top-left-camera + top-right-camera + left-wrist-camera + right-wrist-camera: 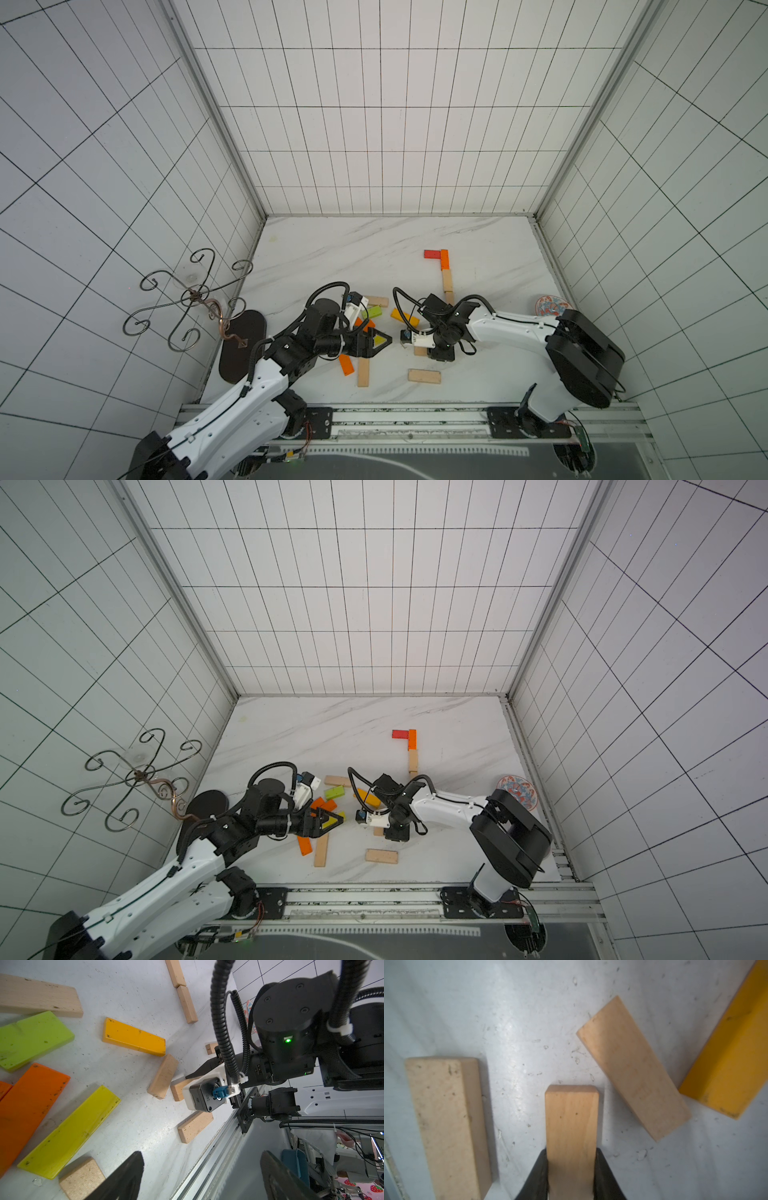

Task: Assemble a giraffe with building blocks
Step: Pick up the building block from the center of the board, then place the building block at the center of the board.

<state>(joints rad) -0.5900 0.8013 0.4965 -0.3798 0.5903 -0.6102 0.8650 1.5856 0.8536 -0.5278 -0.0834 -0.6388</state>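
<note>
Giraffe neck (445,270), an L-shaped run of red, orange and plain blocks, lies right of centre on the tabletop (332,249) in both top views, its long axis running up the frame. Right tool (572,1153) is clamped across the narrow width of a plain wooden block (572,1118) below the run's lower end, so that arm is nearer. Left tool (202,1153) gapes wide and empty above the coloured blocks (68,1132) left of centre. Joining likely means moving up-frame.
</note>
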